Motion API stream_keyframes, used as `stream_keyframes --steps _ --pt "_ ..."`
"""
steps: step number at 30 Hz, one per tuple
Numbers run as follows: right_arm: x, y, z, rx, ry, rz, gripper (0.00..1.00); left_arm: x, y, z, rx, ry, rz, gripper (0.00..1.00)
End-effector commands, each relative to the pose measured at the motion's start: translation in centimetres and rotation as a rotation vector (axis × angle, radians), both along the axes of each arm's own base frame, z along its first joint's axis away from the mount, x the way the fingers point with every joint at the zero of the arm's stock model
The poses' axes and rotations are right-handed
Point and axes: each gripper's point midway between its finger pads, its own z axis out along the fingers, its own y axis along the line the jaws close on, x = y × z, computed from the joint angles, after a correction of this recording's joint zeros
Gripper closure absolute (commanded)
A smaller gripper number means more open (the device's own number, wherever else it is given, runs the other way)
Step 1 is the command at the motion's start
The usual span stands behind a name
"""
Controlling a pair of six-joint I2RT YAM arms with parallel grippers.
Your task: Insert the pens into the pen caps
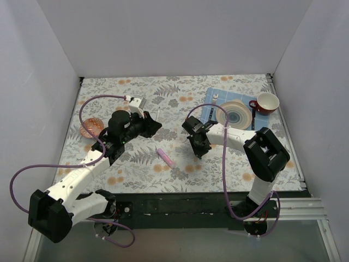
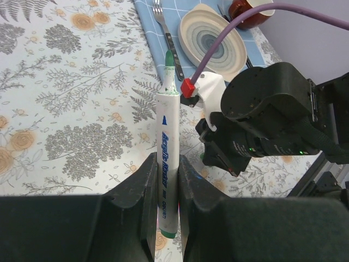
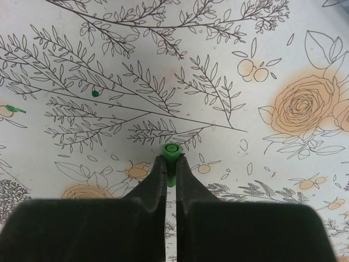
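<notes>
1. Left claw: narrow, pinched on the lower barrel of the white pen. The pen's green tip is uncapped and points up, away from the table.
2. Right claw: nearly closed, nipping the green cap by its sides at the very fingertips. One round end of the cap shows, above the flowered table.
3. Pink pen: lying flat on the table between the two arms, touched by neither claw.
4. Handling, by judgement: the pens look light, stiff and smooth, so they are liable to swivel between the pads. They are best held mid-barrel, leaving the tip end free. The cap is tiny and slick and apt to pop out, so grip it across its sides and keep the mouth clear.
5. Left arm: reaching forward from the near-left corner, elbow bent, wrist roughly level over mid-table.
6. Right arm: folded back on itself, forearm running leftward, claw pointing down at the table.
</notes>
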Motion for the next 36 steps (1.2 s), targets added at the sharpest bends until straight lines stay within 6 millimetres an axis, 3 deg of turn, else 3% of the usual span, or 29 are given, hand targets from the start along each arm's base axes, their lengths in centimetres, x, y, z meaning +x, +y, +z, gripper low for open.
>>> stream_keyframes --steps 1,6,7,10,11,13,17,21,27,36 --pt "-1.1 -0.3 -1.8 -0.016 0.045 0.030 0.99 -1.1 -0.9 0.5 -0.016 0.007 -0.046 1.00" --pt "0.6 0.7 1.5 0.032 -0.046 0.027 0.99 -4.2 -2.1 -0.7 -0.135 0.131 -0.131 1.00" --pt "0.9 0.9 2.1 0.046 -0.059 0.024 0.99 -5.1 -2.1 -2.3 -0.160 0.197 -0.132 1.00" --pt "1.1 1.4 4.0 0.094 -0.088 0.016 0.99 -6.6 -2.6 -1.9 -0.233 0.182 -0.183 1.00" --pt "1.3 1.8 5.0 0.123 -0.107 0.010 0.99 -7.3 -2.7 -3.1 -0.248 0.223 -0.193 1.00" --pt "1.6 2.2 6.3 0.157 -0.131 0.005 0.99 -8.1 -3.2 -3.1 -0.281 0.207 -0.229 1.00" --pt "3.0 3.8 11.2 0.268 -0.224 -0.017 0.99 -10.0 -4.9 -4.9 -0.310 0.243 -0.300 1.00" --pt "3.9 5.3 15.0 0.399 -0.310 -0.027 0.99 -12.0 -6.9 -4.6 -0.374 0.248 -0.400 1.00" --pt "4.3 6.5 19.5 0.562 -0.409 -0.046 0.99 -12.2 -8.3 -4.5 -0.386 0.253 -0.444 1.00" --pt "3.0 6.8 22.5 0.709 -0.439 -0.054 0.99 -11.5 -9.1 -5.2 -0.392 0.278 -0.442 1.00"
